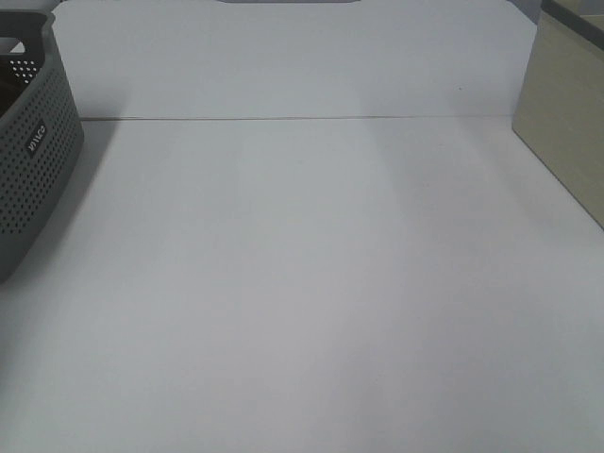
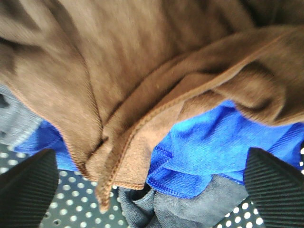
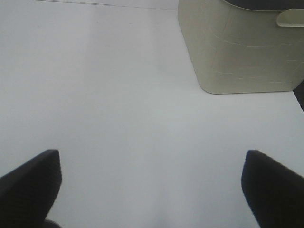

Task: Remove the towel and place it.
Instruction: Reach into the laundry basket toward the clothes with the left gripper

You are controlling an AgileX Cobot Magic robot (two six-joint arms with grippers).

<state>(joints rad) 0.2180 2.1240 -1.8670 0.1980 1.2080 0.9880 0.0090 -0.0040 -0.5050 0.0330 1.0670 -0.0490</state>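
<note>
Brown terry fills most of your left wrist view: the towel [image 2: 142,71] lies crumpled on top of the pile inside the grey perforated basket [image 1: 38,160], which sits at the left edge of the bench [image 1: 302,283]. One hemmed corner is folded over and hangs down toward the basket's dotted floor. Being uppermost, it should lift off without dragging the others. Your left jaws are spread wide on either side of that folded edge, close above it and gripping nothing. I read this as the line-up for a pinch on the hem. Under the towel you have one blue cloth [image 2: 209,147] and a grey cloth [image 2: 190,209]. More grey shows at the far side of the pile, and I cannot tell whether it is the same piece. Your right jaws are also spread and empty, hanging over bare bench near the beige bin [image 3: 242,47], probably waiting to help with the laying out. By count: one towel, one blue cloth, at least one grey cloth, one basket, one bin. No tag is visible on the towel from here.
</note>
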